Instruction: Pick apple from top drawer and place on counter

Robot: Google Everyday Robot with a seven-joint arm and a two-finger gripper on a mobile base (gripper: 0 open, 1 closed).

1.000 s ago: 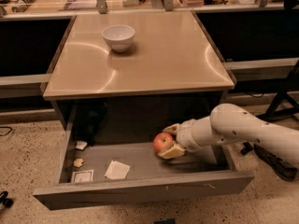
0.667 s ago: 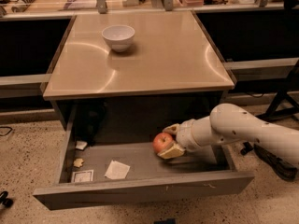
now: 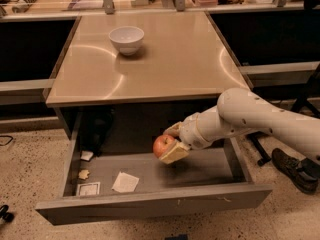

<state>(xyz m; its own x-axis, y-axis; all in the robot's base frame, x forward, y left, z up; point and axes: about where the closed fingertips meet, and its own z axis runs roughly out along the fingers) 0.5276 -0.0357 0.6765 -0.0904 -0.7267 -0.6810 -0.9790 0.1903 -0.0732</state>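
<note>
The red apple [image 3: 162, 145] with yellowish patches is held in my gripper [image 3: 171, 141], which is shut on it. It hangs a little above the grey floor of the open top drawer [image 3: 165, 171], in the drawer's middle right. My white arm [image 3: 260, 119] reaches in from the right, just below the edge of the counter [image 3: 165, 59]. One beige finger [image 3: 175, 152] shows under the apple, the other behind it.
A white bowl [image 3: 126, 38] stands at the back left of the counter. In the drawer lie a white paper scrap [image 3: 125, 182], a small card [image 3: 88, 188] and crumbs at the left. A person's shoe [image 3: 292, 170] is on the floor at the right.
The gripper has lifted the apple off the drawer floor and drawn it slightly left and up toward the counter's front edge.
</note>
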